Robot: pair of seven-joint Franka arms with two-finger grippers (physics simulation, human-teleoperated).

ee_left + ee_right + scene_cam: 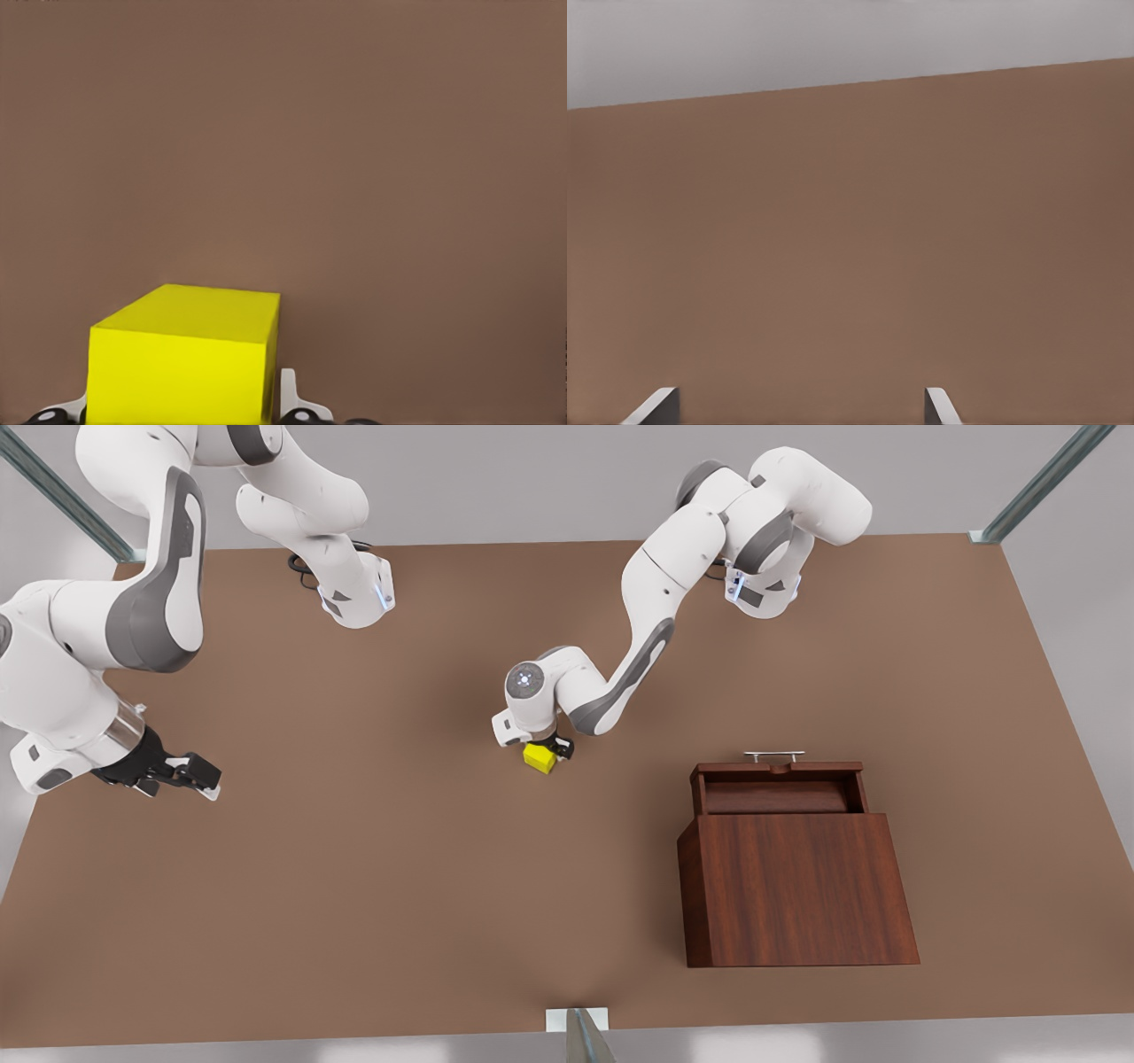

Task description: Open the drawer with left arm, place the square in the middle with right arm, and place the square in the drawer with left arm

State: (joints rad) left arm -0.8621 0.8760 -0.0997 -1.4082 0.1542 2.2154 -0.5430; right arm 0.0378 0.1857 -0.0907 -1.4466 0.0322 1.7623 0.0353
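Two arms share the counter point(354, 921): mid-counter, the left tool point(551, 755) pinches the square point(539, 758); the right tool point(182, 777) waits spread near a side edge. Next, likely, comes carrying it to the open drawer point(778, 790).

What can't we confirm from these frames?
- Cube underside: front view, left end effector overlaps it; whether it rests on the table or is lifted can't be told.
- Left fingers: left wrist view, cut off by the frame edge; the cube sits between them.
- Drawer floor: front view, shadowed, part under the cabinet top.
- Right end effector: open, waiting at the front view's left.
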